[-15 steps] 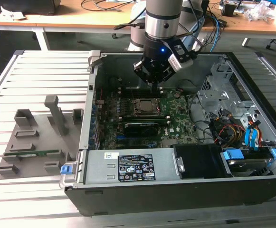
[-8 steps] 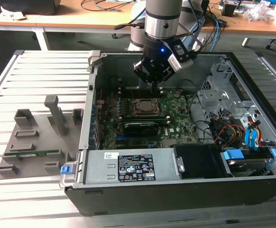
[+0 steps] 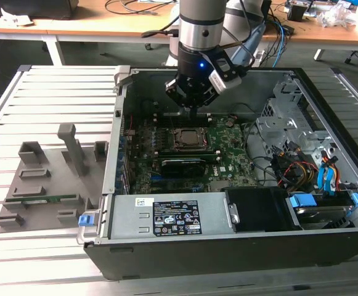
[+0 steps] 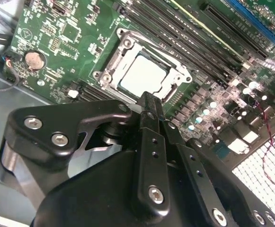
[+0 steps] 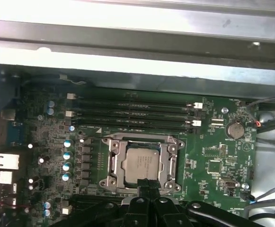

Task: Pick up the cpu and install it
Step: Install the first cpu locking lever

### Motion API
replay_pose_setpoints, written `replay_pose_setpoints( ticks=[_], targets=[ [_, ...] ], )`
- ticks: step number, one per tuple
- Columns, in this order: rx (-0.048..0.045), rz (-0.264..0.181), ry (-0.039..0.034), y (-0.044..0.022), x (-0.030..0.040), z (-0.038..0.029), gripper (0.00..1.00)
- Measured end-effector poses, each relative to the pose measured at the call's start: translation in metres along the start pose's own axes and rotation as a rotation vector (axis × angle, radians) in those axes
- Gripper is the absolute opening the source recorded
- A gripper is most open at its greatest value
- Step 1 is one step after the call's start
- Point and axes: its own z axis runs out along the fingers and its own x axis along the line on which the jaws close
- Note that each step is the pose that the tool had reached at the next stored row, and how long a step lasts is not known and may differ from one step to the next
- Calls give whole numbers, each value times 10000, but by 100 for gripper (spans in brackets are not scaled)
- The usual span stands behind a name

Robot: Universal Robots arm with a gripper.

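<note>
The arm comes down near vertical from the top of the exterior view into the open computer case (image 3: pixel 302 203), its gripper (image 3: pixel 193 111) hanging over the motherboard (image 3: pixel 228 161) just past the far edge of the socket frame (image 3: pixel 186 139), toward 12 o'clock from it. In both wrist views the fingers (image 4: pixel 149 106) are pressed together to a single narrow tip and hold nothing. The cpu (image 5: pixel 140 163) lies flat and square inside the socket frame, silvery top up; in the second wrist view the fingertip overlaps the frame's near edge, but it does not touch it. At 12 o'clock from the socket in the first wrist view run the long memory slots (image 5: pixel 132 113), close alongside; beyond them stands the case wall (image 5: pixel 137 52). In the exterior view a dark card (image 3: pixel 185 165) lies at 6 o'clock from the socket, and cables and the drive cage (image 3: pixel 283 123) crowd toward 3 o'clock, so open room is directly above the socket. The case sits on a slatted table (image 3: pixel 49 98).
</note>
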Motion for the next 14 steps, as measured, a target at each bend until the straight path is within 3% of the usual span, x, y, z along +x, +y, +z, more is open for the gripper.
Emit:
replay_pose_setpoints(
  ticks=[2,5,7,11,14],
  targets=[
    [0,-1,-1,5,80,-2,11],
    [2,-1,0,39,282,-4,11],
    [1,0,-3,95,434,2,11],
    [2,0,-2,122,598,29,11],
    [3,-1,-1,180,640,39,11]
  ],
)
